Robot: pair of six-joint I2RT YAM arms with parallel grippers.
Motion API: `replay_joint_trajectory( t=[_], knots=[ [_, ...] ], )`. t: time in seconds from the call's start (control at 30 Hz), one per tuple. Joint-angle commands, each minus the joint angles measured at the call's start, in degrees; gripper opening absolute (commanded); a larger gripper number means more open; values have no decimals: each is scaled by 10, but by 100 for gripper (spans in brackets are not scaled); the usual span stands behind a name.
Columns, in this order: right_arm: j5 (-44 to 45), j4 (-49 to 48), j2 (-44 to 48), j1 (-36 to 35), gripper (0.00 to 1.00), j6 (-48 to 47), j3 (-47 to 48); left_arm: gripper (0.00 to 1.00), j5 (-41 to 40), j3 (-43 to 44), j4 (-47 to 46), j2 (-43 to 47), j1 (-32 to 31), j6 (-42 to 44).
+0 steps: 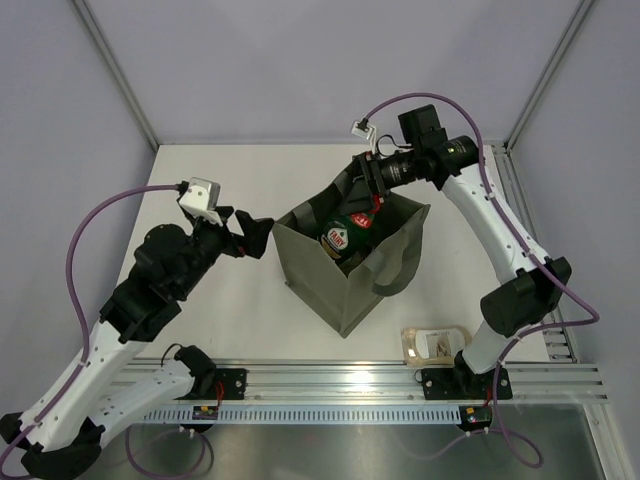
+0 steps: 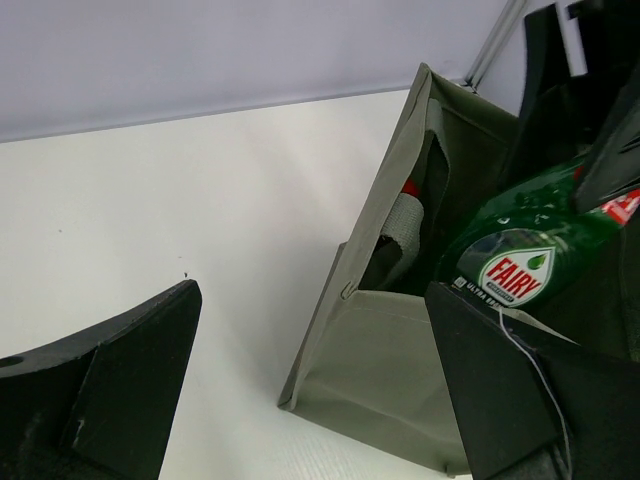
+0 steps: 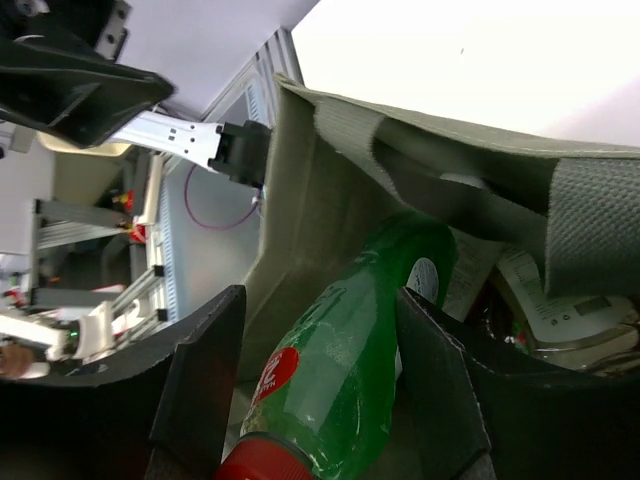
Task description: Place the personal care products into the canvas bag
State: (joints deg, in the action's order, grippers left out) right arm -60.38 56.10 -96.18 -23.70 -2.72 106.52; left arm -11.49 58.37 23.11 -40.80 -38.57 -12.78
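The olive-grey canvas bag stands open at the table's middle. A dark green red-capped bottle lies tilted inside its mouth. It shows in the left wrist view and the right wrist view. My right gripper hangs over the bag's far rim. Its fingers grip the bottle's upper part. Other containers lie deeper in the bag. A beige pouch lies on the table, front right. My left gripper is open and empty beside the bag's left wall.
The bag's loop handles hang, one over the near right side and one inside. The right arm's base stands just beside the pouch. Metal frame posts rise at the back corners.
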Motion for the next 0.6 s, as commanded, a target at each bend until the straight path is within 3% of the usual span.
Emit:
replay_joint_trajectory(
  t=[0.0,0.1,0.13,0.27,0.33,0.57],
  knots=[
    [-71,14,-22,-3,4,0,43,99,-20,-7,-19,12,2,-9],
    [-21,55,-32,-3,36,-45,71,99,-21,-8,-14,13,2,-10],
    [-3,65,-40,-3,54,-54,83,99,-22,-8,-14,15,2,-10],
    [80,110,-57,-1,93,-108,156,99,-23,-10,-13,15,2,-10],
    [115,123,-64,3,100,-138,201,99,-23,-10,-13,13,2,-11],
    [168,118,-81,44,100,-171,294,99,-26,-12,-11,17,2,-16]
  ],
)
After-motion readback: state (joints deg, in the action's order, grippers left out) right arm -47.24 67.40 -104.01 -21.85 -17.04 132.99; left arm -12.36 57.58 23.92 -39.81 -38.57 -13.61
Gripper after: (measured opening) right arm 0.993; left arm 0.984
